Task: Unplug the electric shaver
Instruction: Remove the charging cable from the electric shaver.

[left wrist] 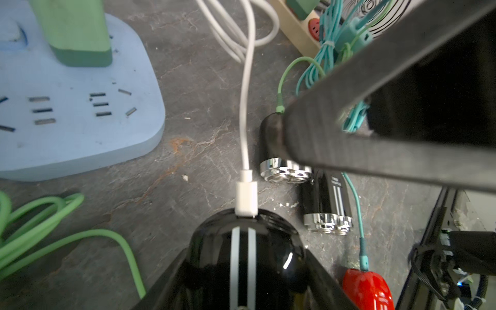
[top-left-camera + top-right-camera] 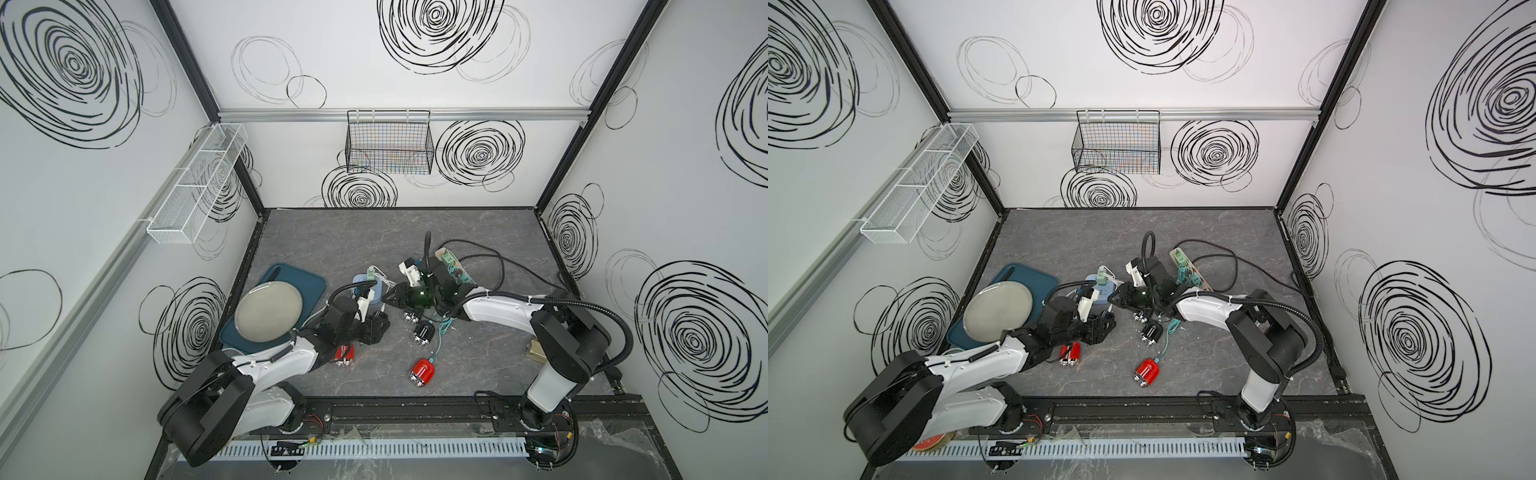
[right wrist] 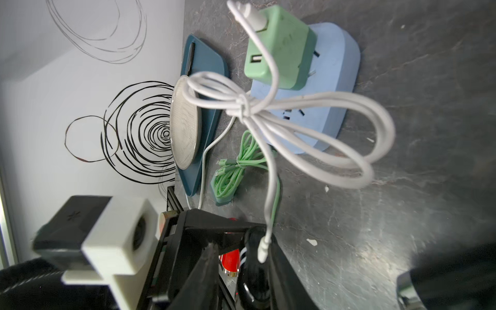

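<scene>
While the left tool (image 1: 246, 252) clamps the black shaver (image 1: 243, 271) between its fingers near the middle of the grey worktop (image 2: 332, 241), the white cable (image 1: 248, 94) is seated in the shaver's rear end through its white plug (image 1: 246, 198). That cable runs in a knotted bundle to the green charger (image 3: 279, 48), which stands in the blue power strip (image 3: 330, 80). The right tool (image 2: 392, 296) hangs just beside the left one, near the cable; it is partly open, but whether it is opening, closing or still I cannot tell. One of its fingers (image 1: 349, 128) crosses over a second black shaver (image 1: 271, 139), with a third black shaver (image 1: 326, 198) and a red shaver (image 1: 367, 290) lying close by.
</scene>
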### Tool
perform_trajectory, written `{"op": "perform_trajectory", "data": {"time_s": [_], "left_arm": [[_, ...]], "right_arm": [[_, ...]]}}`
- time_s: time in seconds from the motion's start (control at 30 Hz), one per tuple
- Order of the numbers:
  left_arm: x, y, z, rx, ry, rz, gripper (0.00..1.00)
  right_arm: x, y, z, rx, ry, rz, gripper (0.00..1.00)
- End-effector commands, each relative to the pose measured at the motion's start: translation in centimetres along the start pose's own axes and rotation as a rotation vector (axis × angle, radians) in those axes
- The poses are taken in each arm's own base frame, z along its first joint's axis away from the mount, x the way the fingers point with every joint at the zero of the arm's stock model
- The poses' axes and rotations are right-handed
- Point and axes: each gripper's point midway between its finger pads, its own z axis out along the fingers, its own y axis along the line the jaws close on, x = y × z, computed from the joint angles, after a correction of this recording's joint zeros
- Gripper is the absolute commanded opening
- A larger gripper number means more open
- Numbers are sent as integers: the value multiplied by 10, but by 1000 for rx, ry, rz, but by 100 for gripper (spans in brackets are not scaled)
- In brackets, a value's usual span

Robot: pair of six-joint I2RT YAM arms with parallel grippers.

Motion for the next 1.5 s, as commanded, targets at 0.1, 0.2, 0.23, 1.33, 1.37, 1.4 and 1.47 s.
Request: {"op": "perform_trajectory", "data": {"time_s": [0.1, 0.2, 0.23, 1.33, 1.37, 1.4, 1.47], "left_arm": [[-21, -18, -10, 92, -119, 56, 41], [-22, -19, -11, 95, -128, 62, 40], [-22, -19, -11, 94, -126, 62, 41], [-18, -20, -7, 128, -99, 48, 68], [-18, -20, -7, 141, -97, 44, 70], [-17, -20, -8, 150, -95, 39, 70], [-18, -21, -7, 159, -91, 38, 70]], "right_arm": [[-3, 8, 5, 2, 17, 3, 34], [-2, 11, 10, -16, 33, 1, 33], [-1, 11, 11, -19, 39, 1, 32], [17, 23, 19, -51, 103, -17, 1], [17, 25, 19, -64, 108, -19, 1], [18, 27, 19, -75, 115, -23, 1], [19, 29, 18, -87, 122, -31, 1]]}}
